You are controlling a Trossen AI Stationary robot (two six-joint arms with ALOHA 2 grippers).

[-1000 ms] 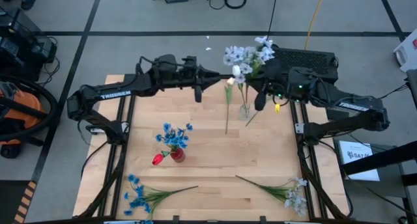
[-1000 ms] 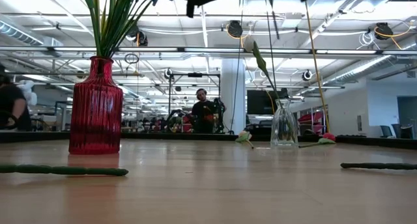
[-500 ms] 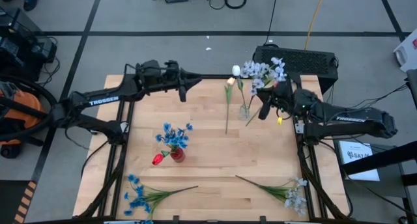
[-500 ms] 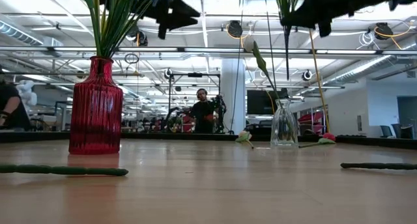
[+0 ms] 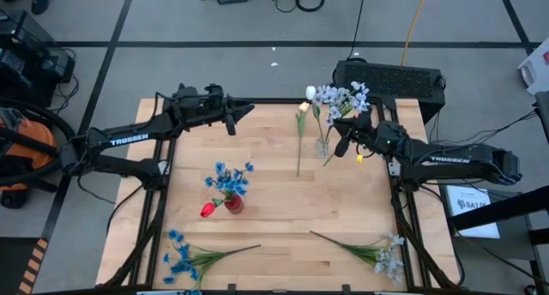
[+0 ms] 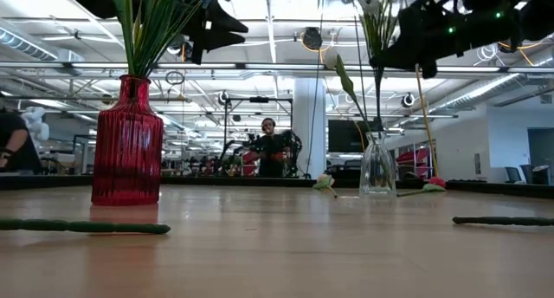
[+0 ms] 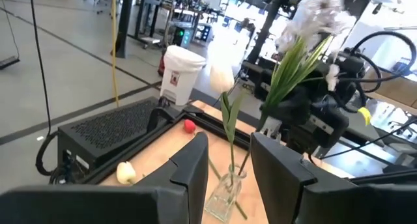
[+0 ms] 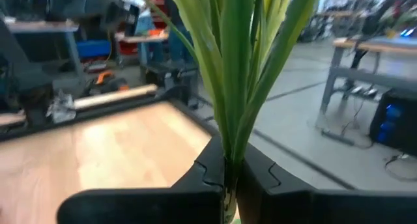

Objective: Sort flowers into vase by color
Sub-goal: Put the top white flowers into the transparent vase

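The table [image 5: 283, 201] is pale blond wood with faint plank lines, framed in black rails; the ribbed vase [image 6: 127, 142] is deep red and holds bright blue clusters [image 5: 228, 180] on green stems, with a red tulip [image 5: 207, 210] beside it; the other vase [image 6: 377, 167] is clear glass with a cream-white tulip [image 5: 310, 93]; more blue clusters [image 5: 179, 255] and a pale bluish-white spray [image 5: 388, 256] lie on the wood; both arms are black, with white lettering; the right gripper [image 5: 341, 146] pinches green stems topped by pale bluish-white blooms [image 5: 340, 96]; the floor is grey with dark lines.
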